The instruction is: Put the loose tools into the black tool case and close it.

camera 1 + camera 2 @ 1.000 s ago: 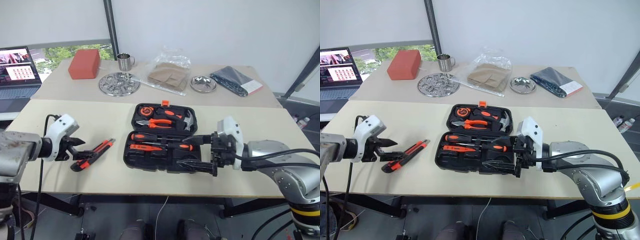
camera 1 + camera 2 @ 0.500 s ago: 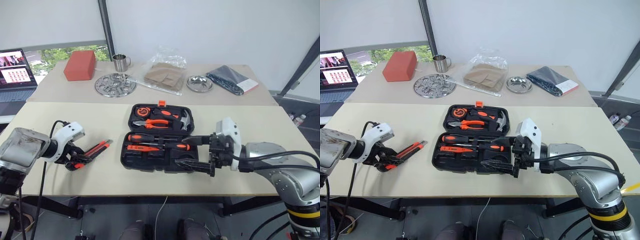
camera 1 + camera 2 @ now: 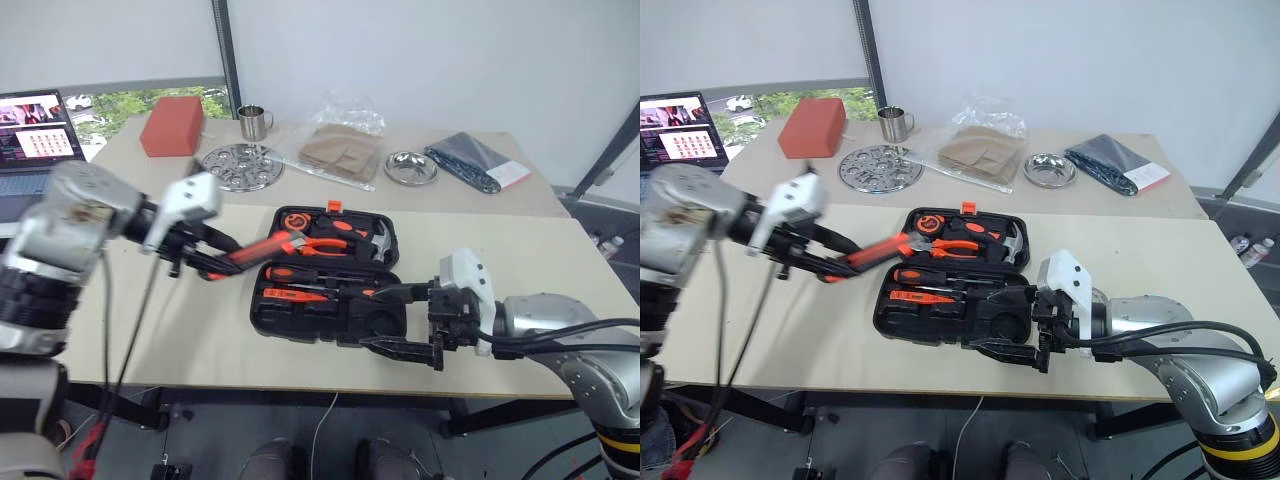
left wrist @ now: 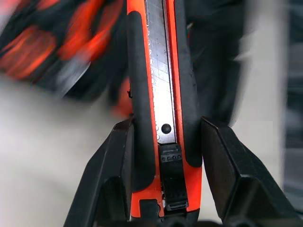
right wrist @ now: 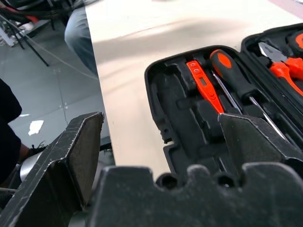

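Right, quick status from my end —

Case: black case (image 3: 330,300) lies open on the near table, lid flat behind the tray; not closed yet.

Already in tray: two screwdrivers (image 3: 320,275) and the slim tester (image 5: 201,85) sit in their recesses. Pliers (image 3: 325,243), hammer (image 3: 375,238) and tape measure (image 3: 291,220) are in the lid half.

Knife: utility knife (image 4: 161,94) is off the table, clamped in my left gripper (image 3: 205,262) and held in the air over the case's left edge, tip pointing toward the lid.

Left jaws: closed on the knife's handle end — wrist view has a finger on each side of the body.

Right gripper: right gripper (image 3: 400,320) sits at the case's near right corner, jaws spread wide, nothing between them.

Empty recesses: front part of the tray looks bare in the right wrist view; I judge the knife slot is there.

Tape roll: can't spot it anywhere, so can't say whether it's stowed.

Done, my guess: most tools packed.

Left: seat the knife, account for the tape roll, fold the lid over and latch.
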Robot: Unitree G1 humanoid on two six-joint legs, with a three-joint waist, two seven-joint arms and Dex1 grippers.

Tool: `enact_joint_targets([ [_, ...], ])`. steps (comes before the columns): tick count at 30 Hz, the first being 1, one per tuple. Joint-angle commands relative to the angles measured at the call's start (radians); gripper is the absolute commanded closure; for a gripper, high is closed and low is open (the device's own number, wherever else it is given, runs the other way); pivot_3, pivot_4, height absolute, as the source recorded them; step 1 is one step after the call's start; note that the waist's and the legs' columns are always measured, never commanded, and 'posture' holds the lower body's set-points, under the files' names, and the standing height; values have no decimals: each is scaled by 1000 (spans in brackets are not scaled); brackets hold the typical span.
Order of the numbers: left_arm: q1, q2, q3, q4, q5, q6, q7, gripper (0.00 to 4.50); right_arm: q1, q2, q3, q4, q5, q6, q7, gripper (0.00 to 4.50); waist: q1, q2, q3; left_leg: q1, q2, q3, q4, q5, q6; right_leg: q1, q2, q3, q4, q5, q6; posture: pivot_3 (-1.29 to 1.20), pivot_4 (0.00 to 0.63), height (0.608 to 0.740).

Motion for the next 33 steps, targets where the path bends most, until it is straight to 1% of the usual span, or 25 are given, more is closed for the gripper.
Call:
enact_joint_targets([
  [1, -68, -133, -110, 38, 90, -28, 28, 2902, 29, -12, -52, -57, 7, -13, -28, 0, 1, 0, 0, 0, 0, 0, 0, 0, 0, 0, 0, 0, 1, 0, 0, 0, 150, 734],
  [5, -73, -208, -182, 57, 124, -12, -3, 2902, 79, -24, -93, -89, 17, -5, -56, 0, -5, 0, 0, -1, 1, 0, 1, 1, 2, -1, 1, 1, 1, 0, 0, 0, 150, 734],
  [9, -88, -291, -226, 138, 182, -36, 39, 2902, 152, -32, -152, -129, 35, 2, -92, 0, 2, 0, 0, -1, 2, -1, 1, 1, 2, -1, 1, 0, 1, 0, 0, 0, 150, 734],
  [13, -91, -299, -254, 188, 236, -103, 24, 2902, 179, -26, -170, -148, 45, 2, -124, 0, 6, 0, 0, -1, 2, -1, 2, 0, 4, 0, -1, 0, 1, 0, 0, 0, 150, 734],
  [17, -85, -284, -260, 177, 201, -122, -24, 2902, 184, -17, -168, -146, 50, -1, -156, 0, 7, 0, 0, 0, 2, -2, 3, -1, 5, 0, -3, 1, 1, 1, -1, 0, 150, 734],
  [19, -82, -272, -267, 167, 201, -132, -27, 1900, 182, -13, -162, -142, 50, -4, -166, 0, 6, 0, 0, -1, 3, -2, 3, -1, 5, 0, -3, 2, 1, 1, -1, 0, 150, 734],
  [21, -82, -261, -270, 161, 201, -143, -27, 1470, 177, -10, -153, -138, 47, -5, -172, 0, 6, 0, 0, -1, 3, -2, 4, -1, 5, -1, -3, 2, 1, 1, -2, 0, 150, 734],
  [22, -86, -267, -260, 164, 200, -135, -27, 969, 176, -9, -150, -136, 47, -6, -174, 0, 6, 0, 0, -2, 3, -2, 3, -1, 5, -1, -3, 2, 1, 1, -2, 0, 150, 734],
  [23, -89, -273, -252, 167, 199, -128, -26, 728, 175, -9, -148, -135, 48, -7, -175, 0, 7, 0, 0, -2, 3, -2, 4, -1, 5, -1, -3, 2, 1, 2, -2, 0, 150, 734],
  [24, -91, -279, -236, 170, 195, -134, -26, 353, 174, -9, -147, -134, 48, -7, -175, 0, 7, 0, 0, -2, 3, -2, 4, -1, 5, -1, -2, 1, 1, 2, -2, 0, 150, 734],
  [25, -94, -288, -216, 174, 189, -134, -20, 139, 175, -10, -146, -132, 48, -8, -174, 0, 8, 0, 0, -2, 3, -2, 4, -1, 5, -1, -2, 1, 1, 2, -2, 0, 150, 734],
  [28, -94, -304, -169, 174, 159, -120, -17, 139, 175, -12, -143, -128, 46, -12, -171, 0, 11, 0, 0, -4, 3, -2, 5, -1, 6, -1, -1, 0, 1, 1, -1, 0, 150, 734],
  [29, -92, -307, -152, 174, 146, -103, -14, 351, 174, -13, -141, -125, 43, -14, -169, 0, 11, 0, 0, -6, 3, -3, 7, -2, 7, -2, -1, 0, 1, 1, -1, 0, 150, 734],
  [30, -91, -309, -141, 174, 136, -93, -14, 673, 173, -13, -139, -122, 41, -15, -167, 0, 10, 0, 0, -6, 3, -3, 8, -2, 7, -2, -1, 0, 1, 1, -1, 0, 150, 734],
  [31, -88, -310, -134, 173, 131, -85, -14, 849, 174, -13, -138, -120, 40, -16, -166, 0, 10, 0, 0, -6, 3, -3, 8, -2, 7, -2, -1, 0, 1, 1, -1, 0, 150, 734],
  [33, -72, -309, -133, 162, 129, -84, -15, 1672, 173, -16, -135, -116, 35, -19, -161, 0, 10, 0, 0, -6, 3, -3, 8, -2, 7, -2, -1, 0, 1, 1, -1, 0, 150, 734],
])
